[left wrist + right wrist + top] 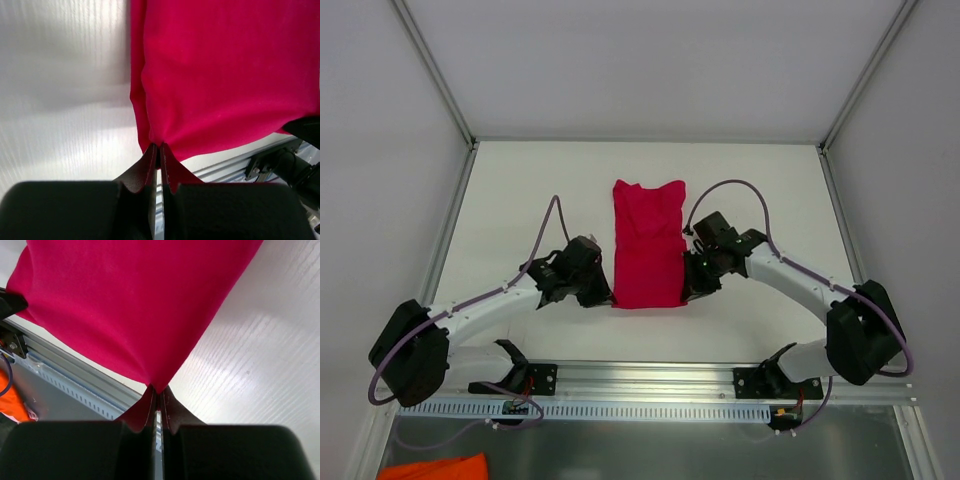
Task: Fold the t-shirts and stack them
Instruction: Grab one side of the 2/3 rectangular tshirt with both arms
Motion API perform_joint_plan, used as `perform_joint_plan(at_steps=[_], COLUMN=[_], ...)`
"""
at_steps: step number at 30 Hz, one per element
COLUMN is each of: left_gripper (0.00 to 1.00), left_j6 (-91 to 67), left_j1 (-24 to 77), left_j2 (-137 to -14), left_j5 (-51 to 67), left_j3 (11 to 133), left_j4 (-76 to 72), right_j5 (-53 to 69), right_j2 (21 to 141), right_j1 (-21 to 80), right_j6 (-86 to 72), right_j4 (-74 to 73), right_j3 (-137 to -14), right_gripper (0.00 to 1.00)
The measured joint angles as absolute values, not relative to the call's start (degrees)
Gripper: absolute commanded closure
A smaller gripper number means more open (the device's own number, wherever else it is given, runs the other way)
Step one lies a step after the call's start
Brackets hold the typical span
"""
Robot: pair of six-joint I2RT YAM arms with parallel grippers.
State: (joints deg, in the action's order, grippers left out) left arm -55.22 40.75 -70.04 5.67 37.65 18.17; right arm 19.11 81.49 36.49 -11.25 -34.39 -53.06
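**Q:** What do the end effectors hold?

**A:** The left end effector (159,146) is clamped shut on the lower left corner of the t-shirt (647,250). The right end effector (159,389) pinches the lower right corner likewise. The garment lies as a narrow red strip at the centre of the worktop (520,200), collar towards the top of the overhead frame.

**Q:** Why both corners?

**A:** Probably so the lower hem can rise level and fold towards the collar without skewing.

**Q:** What cannot be read?

**A:** The sleeves are tucked out of sight. How many layers each pinch takes cannot be told. An orange cloth (435,468), lower left, is cut off by the frame edge
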Motion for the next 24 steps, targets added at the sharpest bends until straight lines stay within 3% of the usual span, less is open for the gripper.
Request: perform_joint_plan(at_steps=[12, 24], left_gripper=[1.00, 1.00], left_j6=[-59.81, -60.01], left_j1=[46.15, 46.19], left_j2=[-60.38, -59.20], left_j5=[0.84, -2.17], left_j3=[38.06, 45.21], left_j4=[23.49, 29.12], right_j5=[18.48, 18.24], right_j2=[68.58, 65.63], right_j1=[36.95, 37.01], right_j6=[-10.22, -9.50], right_j4=[-37.19, -38.50], right_j3=[-49.89, -49.87], right_gripper=[0.99, 0.99])
